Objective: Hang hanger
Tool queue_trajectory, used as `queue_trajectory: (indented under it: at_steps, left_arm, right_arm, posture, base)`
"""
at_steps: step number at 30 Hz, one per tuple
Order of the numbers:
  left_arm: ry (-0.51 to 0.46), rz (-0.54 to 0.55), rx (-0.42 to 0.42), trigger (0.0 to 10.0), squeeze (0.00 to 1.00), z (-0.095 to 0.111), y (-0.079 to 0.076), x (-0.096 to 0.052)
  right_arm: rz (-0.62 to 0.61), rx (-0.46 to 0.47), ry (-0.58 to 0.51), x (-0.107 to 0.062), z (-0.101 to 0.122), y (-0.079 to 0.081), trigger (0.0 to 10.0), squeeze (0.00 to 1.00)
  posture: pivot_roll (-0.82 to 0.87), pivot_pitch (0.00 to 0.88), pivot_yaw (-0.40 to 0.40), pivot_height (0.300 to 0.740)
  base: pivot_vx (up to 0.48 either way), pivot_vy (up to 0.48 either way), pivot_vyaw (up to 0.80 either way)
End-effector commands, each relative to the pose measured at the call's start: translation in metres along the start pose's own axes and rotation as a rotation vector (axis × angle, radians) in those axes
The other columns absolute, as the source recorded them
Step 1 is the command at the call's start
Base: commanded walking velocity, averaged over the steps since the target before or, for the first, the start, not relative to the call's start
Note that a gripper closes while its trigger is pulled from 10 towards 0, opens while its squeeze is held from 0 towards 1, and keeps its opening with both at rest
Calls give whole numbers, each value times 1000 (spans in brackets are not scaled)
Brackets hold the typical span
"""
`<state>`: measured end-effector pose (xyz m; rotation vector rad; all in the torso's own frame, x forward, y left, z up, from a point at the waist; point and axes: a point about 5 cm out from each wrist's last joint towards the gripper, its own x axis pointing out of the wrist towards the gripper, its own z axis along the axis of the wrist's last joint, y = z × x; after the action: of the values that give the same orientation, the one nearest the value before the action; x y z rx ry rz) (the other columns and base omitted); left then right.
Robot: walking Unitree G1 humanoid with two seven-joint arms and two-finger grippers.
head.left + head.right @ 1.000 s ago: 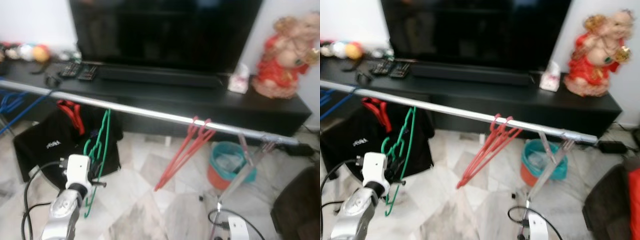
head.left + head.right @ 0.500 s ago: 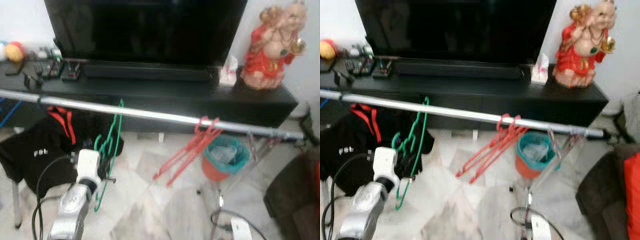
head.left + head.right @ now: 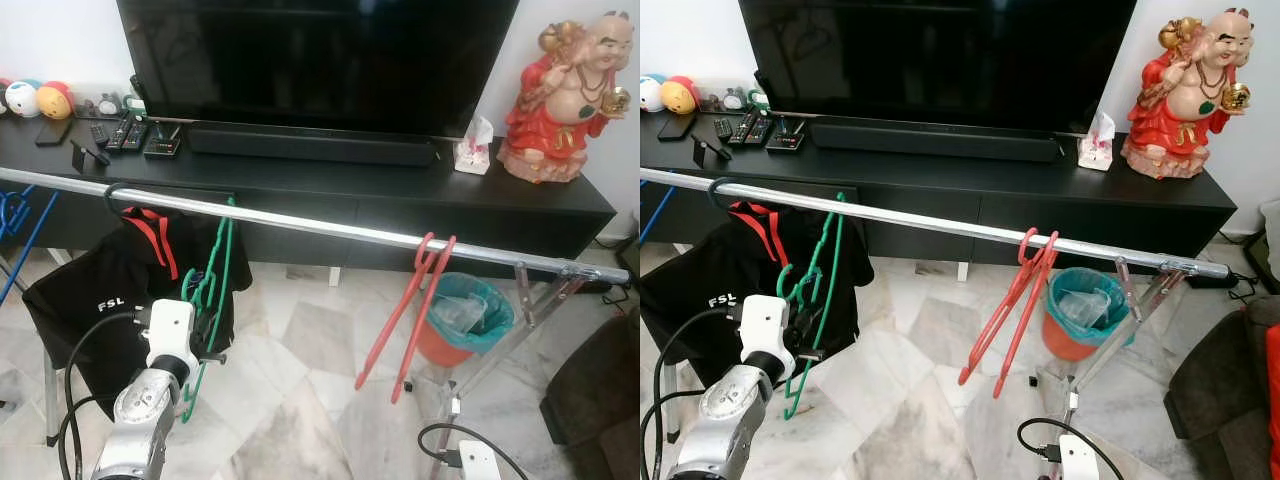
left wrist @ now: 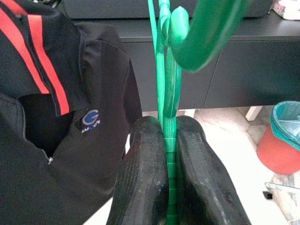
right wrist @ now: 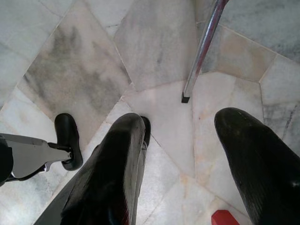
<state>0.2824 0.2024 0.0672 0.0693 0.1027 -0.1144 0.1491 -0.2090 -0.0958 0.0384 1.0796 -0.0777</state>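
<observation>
The green hanger (image 3: pixel 213 290) is held with its hook free of the silver rail (image 3: pixel 330 230), beside a black shirt (image 3: pixel 110 290) at its 9 o'clock, its lower part pinched between the closed fingers of the left tool (image 4: pixel 169 187). Red hangers (image 3: pixel 412 305) hang farther along at 3 o'clock, and the right tool (image 5: pixel 187 178) gapes open above the marble floor (image 5: pixel 154 42)
</observation>
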Motion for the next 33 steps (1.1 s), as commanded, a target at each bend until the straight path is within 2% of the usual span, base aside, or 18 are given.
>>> queue_trajectory:
  at_steps: [1, 9, 14, 15, 25, 33]
  left_arm:
    - [-42, 7, 35, 10000, 0, 10, -2, 4]
    - [-28, 40, 49, 10000, 0, 8, -4, 6]
    - [-28, 53, 54, 10000, 0, 9, -2, 7]
    - [-29, 60, 52, 10000, 0, 9, -1, 6]
    - [-29, 59, 47, 10000, 0, 8, -2, 6]
    - [-26, 17, 38, 10000, 0, 7, -5, 5]
  right_arm:
    - [-10, 0, -5, -1, 1, -4, 10000, 0]
    - [6, -6, -21, -1, 2, -3, 10000, 0]
    - [17, -27, -17, -1, 3, -3, 10000, 0]
    - [12, -7, -14, -1, 2, -3, 10000, 0]
    - [8, -18, -7, -1, 1, -4, 10000, 0]
    - [9, -23, 0, -1, 1, -4, 10000, 0]
  posture:
    - [151, 0, -63, 740]
    - [149, 0, -63, 740]
    - [151, 0, -64, 740]
    - [152, 0, -64, 740]
    - [152, 0, -65, 740]
    - [155, 0, -67, 740]
  base:
    - [0, 0, 0]
    - [0, 0, 0]
    - [266, 0, 580]
    - [274, 0, 0]
    - [286, 0, 0]
    - [242, 0, 0]
